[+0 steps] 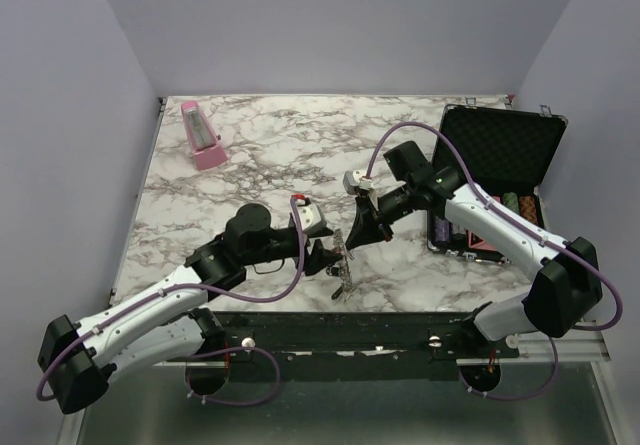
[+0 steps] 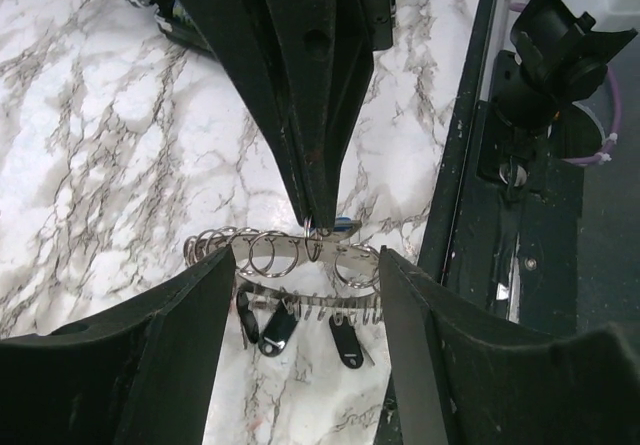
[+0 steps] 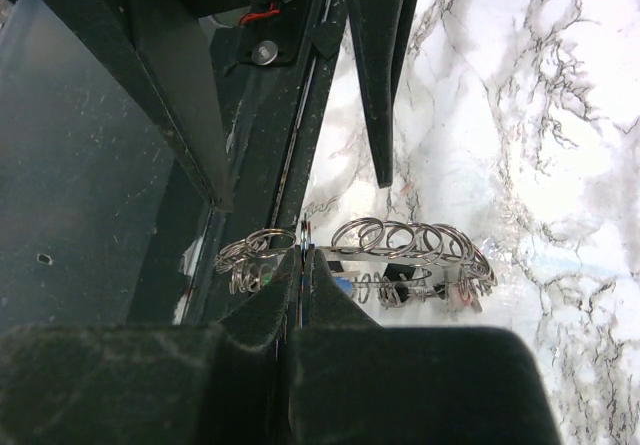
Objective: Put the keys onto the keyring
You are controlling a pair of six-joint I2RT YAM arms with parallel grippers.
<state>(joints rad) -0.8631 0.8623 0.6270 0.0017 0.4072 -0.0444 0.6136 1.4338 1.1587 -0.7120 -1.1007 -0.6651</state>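
Note:
The keyring (image 1: 343, 265) is a flat toothed metal band carrying several small split rings, and it hangs in the air from my right gripper near the table's front. In the left wrist view the keyring (image 2: 300, 257) spans the gap of my left gripper (image 2: 306, 255), meeting both wide-set fingers. Black keys (image 2: 275, 330) hang from it. My right gripper (image 3: 303, 255) is shut at the keyring's (image 3: 400, 255) upper rim, pinching a thin metal piece of it. From above, the left gripper (image 1: 335, 257) and right gripper (image 1: 347, 237) meet over the ring.
A pink metronome-shaped object (image 1: 203, 137) stands at the back left. An open black case (image 1: 500, 155) holding stacked chips (image 1: 520, 205) lies at the right. The table's black front rail (image 1: 380, 325) runs just in front of the keyring.

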